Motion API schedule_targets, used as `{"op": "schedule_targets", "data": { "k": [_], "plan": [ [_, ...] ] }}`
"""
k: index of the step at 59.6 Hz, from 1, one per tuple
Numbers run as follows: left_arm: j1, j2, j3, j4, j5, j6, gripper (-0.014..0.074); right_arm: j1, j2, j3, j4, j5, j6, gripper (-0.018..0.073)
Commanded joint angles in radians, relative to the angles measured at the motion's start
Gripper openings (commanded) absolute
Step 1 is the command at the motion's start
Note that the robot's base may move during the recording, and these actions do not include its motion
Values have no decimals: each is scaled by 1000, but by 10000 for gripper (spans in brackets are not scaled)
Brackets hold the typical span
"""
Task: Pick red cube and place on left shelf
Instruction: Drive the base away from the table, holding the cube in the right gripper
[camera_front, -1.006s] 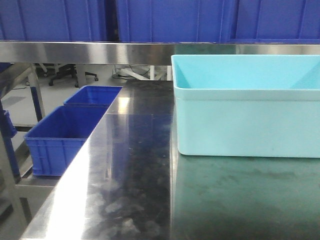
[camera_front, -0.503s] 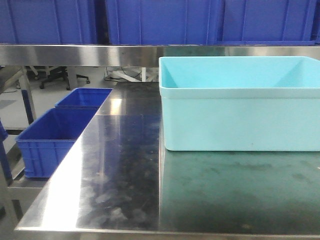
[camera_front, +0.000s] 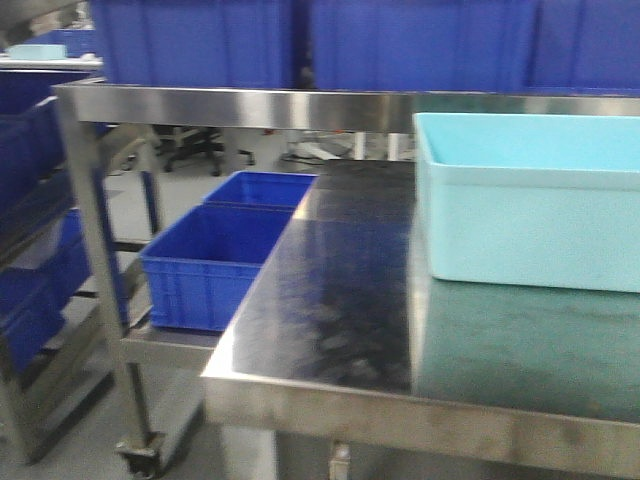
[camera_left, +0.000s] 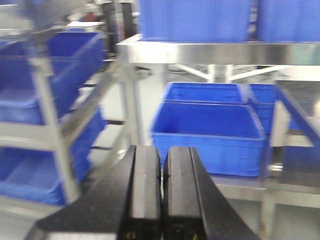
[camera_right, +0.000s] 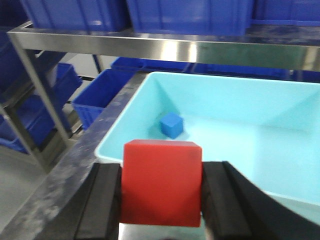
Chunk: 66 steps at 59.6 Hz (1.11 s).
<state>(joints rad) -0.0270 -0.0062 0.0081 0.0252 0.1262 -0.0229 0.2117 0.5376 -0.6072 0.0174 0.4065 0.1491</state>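
The right hand (camera_right: 161, 197) pinches the red cube (camera_right: 161, 182) between its 2 black fingers (camera_right: 105, 202), 1 pad flat against each side of the cube, whose front face is turned squarely to the wrist camera. In that view the cube is held in the air over the near left corner of a light blue bin (camera_right: 280, 165). The bin stands on the steel table (camera_front: 330, 300), and a small blue cube (camera_right: 171, 124) lies on the bin's floor toward its back left. The left hand (camera_left: 163, 170) is pressed together with nothing between its fingers, only a thin dark seam showing where they meet. Beyond it, in a blurred view, the left shelf (camera_left: 47, 100) rises at the left of the frame as slanted steel rails and a post carrying big blue crates on several tiers, well apart from the cube. In the front view a steel upper rail (camera_front: 300, 108) spans the table, with more large blue crates (camera_front: 200, 45) lined up above it. On a lower ledge just left of the table, 2 open blue crates sit one behind the other, the nearer crate (camera_front: 215, 265) in front of the farther crate (camera_front: 262, 188).
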Motion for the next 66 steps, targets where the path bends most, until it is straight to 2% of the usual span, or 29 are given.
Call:
{"op": "schedule_targets", "data": {
  "k": [1, 66],
  "plan": [
    [1, -15, 25, -1, -87, -2, 102, 0, 6, -28, -3, -83, -3, 55],
    [1, -15, 25, -1, -87, -2, 102, 0, 6, -28, -3, -83, -3, 55]
  ]
}}
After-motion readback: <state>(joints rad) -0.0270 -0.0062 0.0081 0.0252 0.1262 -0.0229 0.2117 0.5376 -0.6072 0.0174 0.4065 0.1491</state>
